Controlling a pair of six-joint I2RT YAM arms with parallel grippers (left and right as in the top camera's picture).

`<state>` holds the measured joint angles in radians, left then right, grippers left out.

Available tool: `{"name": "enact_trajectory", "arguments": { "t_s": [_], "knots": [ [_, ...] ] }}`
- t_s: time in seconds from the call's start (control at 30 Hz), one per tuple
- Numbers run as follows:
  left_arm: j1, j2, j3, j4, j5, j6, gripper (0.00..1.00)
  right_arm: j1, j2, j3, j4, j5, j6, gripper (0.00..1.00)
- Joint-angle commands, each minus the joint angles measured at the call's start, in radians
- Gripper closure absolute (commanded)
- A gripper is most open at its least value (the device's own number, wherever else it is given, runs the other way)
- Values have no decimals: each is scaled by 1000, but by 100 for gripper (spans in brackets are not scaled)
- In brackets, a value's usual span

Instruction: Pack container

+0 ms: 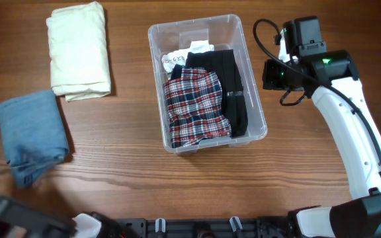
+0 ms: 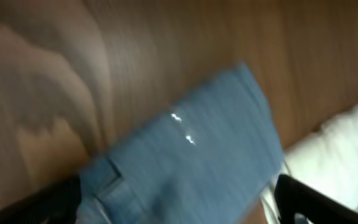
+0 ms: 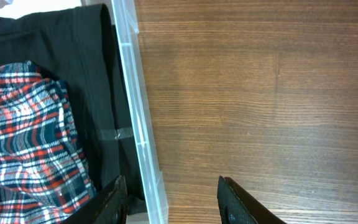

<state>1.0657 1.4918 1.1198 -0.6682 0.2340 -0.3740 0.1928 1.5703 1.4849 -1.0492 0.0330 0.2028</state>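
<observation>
Clear container point(image 1: 197, 24) sits mid-way along the desk point(image 1: 131, 178), holding a plaid cloth point(image 1: 194, 106) and a black garment point(image 1: 233, 79).
Right end effector point(image 3: 173, 202) open at its right wall; left end effector point(image 2: 179, 210), blurred, spread open over blue denim point(image 2: 191, 162).

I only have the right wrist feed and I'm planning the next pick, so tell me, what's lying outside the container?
Observer: Two folded pieces on the table, left of the container: a cream cloth and blue jeans.
Operator: Which is nearer the left hand?
Observer: The jeans. The left hand shows denim between its open fingers in its blurred wrist view.
Operator: Any room in the container?
Observer: From overhead, little floor shows: a plaid cloth and a black garment cover most of it.
</observation>
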Motion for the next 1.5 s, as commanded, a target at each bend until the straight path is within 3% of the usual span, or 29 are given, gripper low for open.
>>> {"name": "enact_trajectory", "arguments": {
  "t_s": [0.0,0.2,0.33,0.47,0.57,0.63,0.77,0.87,1.0,1.23,1.37,1.4,1.47],
  "knots": [
    [71,140,6,67,3,-23,0,-1,10,-6,-3,-12,-19,53],
    [75,409,6,210,259,159,0,-1,10,-6,-6,-34,-3,52],
    [26,513,6,217,384,159,0,-1,10,-6,-4,-35,10,52],
    [-76,513,6,154,386,158,1,-1,10,-6,-3,-35,10,52],
    [-112,513,6,77,387,158,29,0,10,-6,-3,-37,10,52],
    [-114,513,6,27,404,158,68,-1,10,-6,2,-62,10,52],
    [-115,512,6,-2,527,158,94,-1,10,-6,8,-84,10,52],
    [-131,492,6,-22,681,167,96,-1,10,-6,8,-84,10,52],
    [-183,394,6,-36,750,181,96,0,10,-6,9,-87,10,52],
    [-338,-121,6,-56,757,72,96,0,10,-6,14,-87,10,52],
    [-565,-392,6,153,711,-119,96,0,10,-6,19,-87,8,52],
    [-716,-451,6,298,667,-136,96,0,10,-6,18,-87,18,52],
    [-879,-439,6,434,655,-98,96,-1,10,-6,16,-87,34,52]
  ]
}}
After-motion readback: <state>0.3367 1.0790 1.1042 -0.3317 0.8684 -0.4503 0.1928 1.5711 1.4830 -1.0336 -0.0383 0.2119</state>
